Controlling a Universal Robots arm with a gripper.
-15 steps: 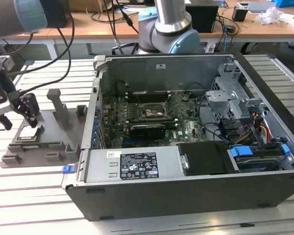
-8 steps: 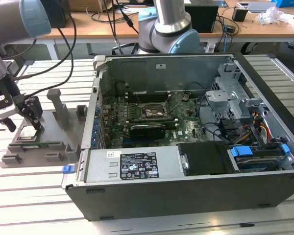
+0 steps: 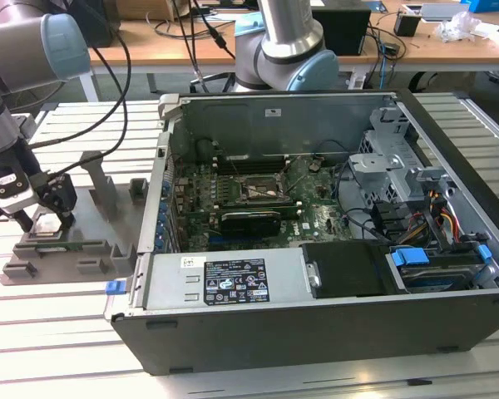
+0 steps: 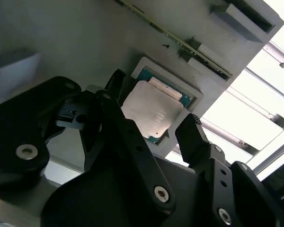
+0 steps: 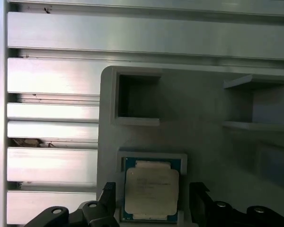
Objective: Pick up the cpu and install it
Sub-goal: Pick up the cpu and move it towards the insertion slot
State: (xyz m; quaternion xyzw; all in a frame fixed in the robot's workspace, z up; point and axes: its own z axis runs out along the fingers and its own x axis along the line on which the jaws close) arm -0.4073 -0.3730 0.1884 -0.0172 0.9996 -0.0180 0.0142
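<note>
the spread claw (image 4: 154,100) straddles the cpu (image 4: 151,113), which lies in the tray (image 4: 85,38).

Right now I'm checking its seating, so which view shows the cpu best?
The first wrist view: the cpu faces the camera squarely, rim visible. The second wrist view shows it slanted; the exterior view, a small pale patch.

Cpu (image 5: 150,190) in tray (image 5: 213,158) beside case (image 3: 316,332)
</note>
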